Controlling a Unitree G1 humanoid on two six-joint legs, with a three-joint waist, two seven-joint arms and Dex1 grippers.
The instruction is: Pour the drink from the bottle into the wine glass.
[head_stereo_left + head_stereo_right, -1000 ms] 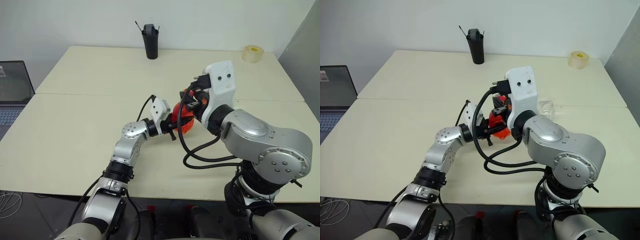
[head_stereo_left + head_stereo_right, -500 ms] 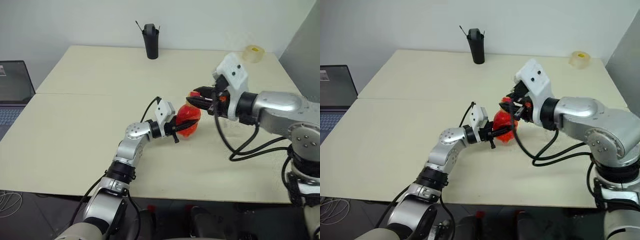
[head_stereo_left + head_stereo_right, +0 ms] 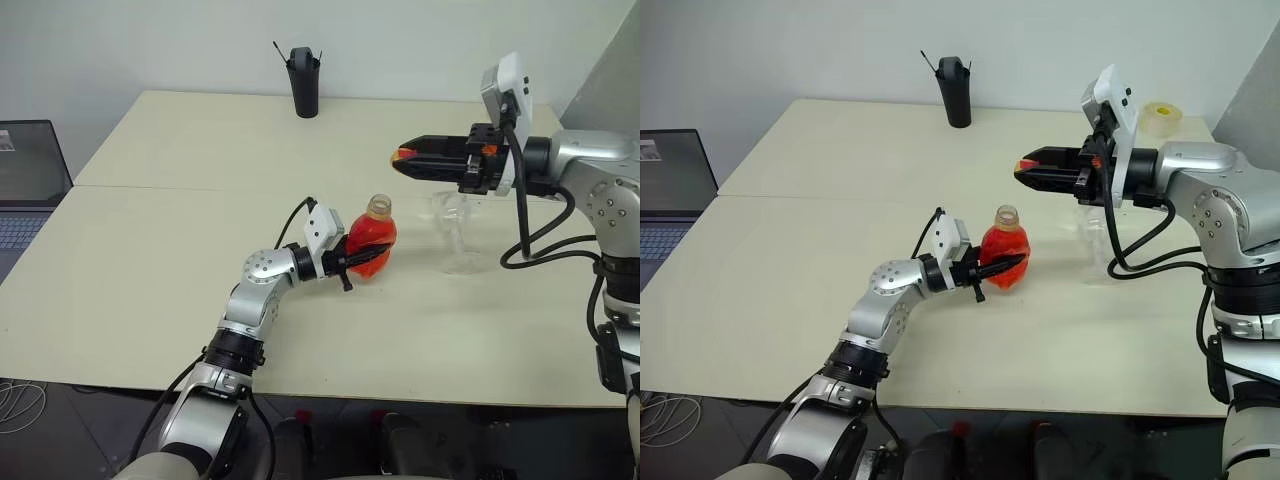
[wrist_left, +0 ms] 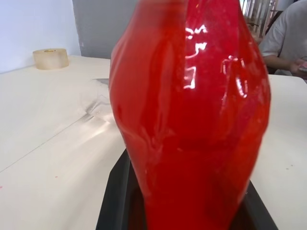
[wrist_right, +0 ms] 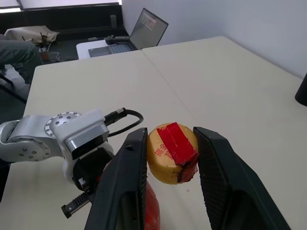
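Observation:
My left gripper [image 3: 374, 250] is shut on the bottle [image 3: 372, 238], a small squat clear one that stands upright on the table, capless, with its orange neck ring showing. The red drink [image 4: 192, 120] fills most of it. My right gripper [image 3: 400, 157] hangs above and to the right of the bottle, pointing left, shut on the bottle's cap [image 5: 171, 153], yellowish with a red patch. The wine glass [image 3: 452, 215], clear and stemmed, lies on its side on the table just right of the bottle, below my right wrist.
A tall black holder [image 3: 303, 80] stands at the table's far edge, a tape roll [image 3: 507, 106] at the far right corner. A laptop [image 3: 25, 190] sits off the table's left side. A seated person [image 4: 288, 38] is to the right of the table.
My right gripper has swung up and to the right, away from the bottle, taking the cap with it. The bottle's neck now stands bare. The left gripper has kept still.

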